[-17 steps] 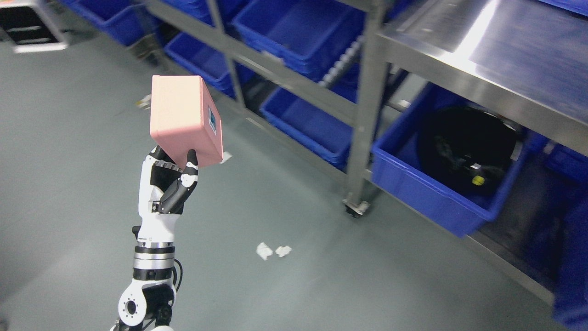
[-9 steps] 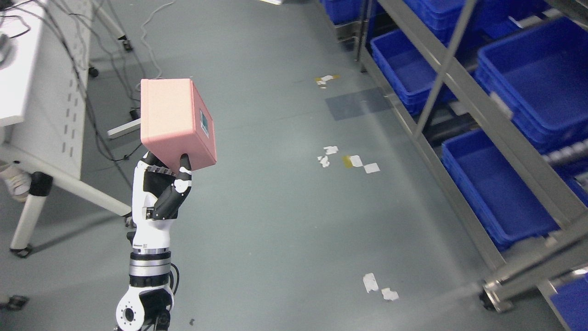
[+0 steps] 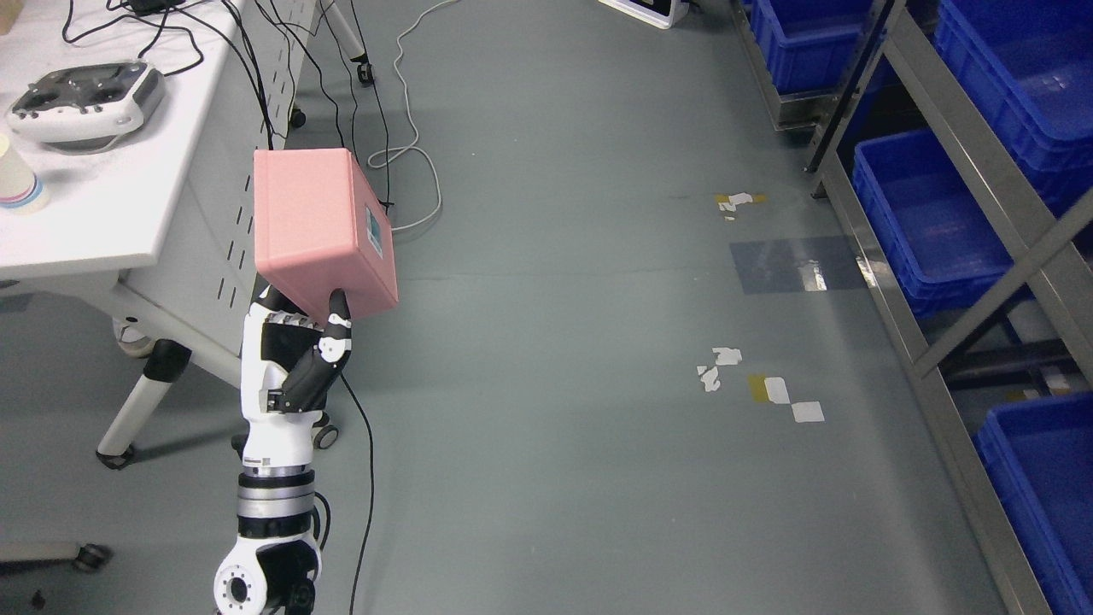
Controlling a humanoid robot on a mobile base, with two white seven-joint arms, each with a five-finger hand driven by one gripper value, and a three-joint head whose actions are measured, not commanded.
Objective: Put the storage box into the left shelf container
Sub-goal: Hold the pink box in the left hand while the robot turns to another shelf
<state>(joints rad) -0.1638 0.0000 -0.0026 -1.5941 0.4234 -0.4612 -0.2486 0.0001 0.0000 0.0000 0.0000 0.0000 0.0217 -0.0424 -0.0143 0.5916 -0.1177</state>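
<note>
My left hand (image 3: 295,342) rises from the bottom left and is shut on a pink storage box (image 3: 320,226), gripping its lower edge and holding it up above the floor. The box has a small blue-and-white label on its right face. The metal shelf rack (image 3: 965,205) with blue containers (image 3: 926,218) runs along the right edge, far from the box. My right arm does not show.
A white table (image 3: 102,213) with a controller (image 3: 81,98), a paper cup (image 3: 17,184) and hanging cables stands at the upper left, just behind the box. Cables (image 3: 410,137) trail on the grey floor. Tape scraps (image 3: 760,384) lie mid-floor.
The whole picture has swung left: the shelf rack has slid to the right edge and the white table has come into view. My left hand still holds the pink box the same way.
</note>
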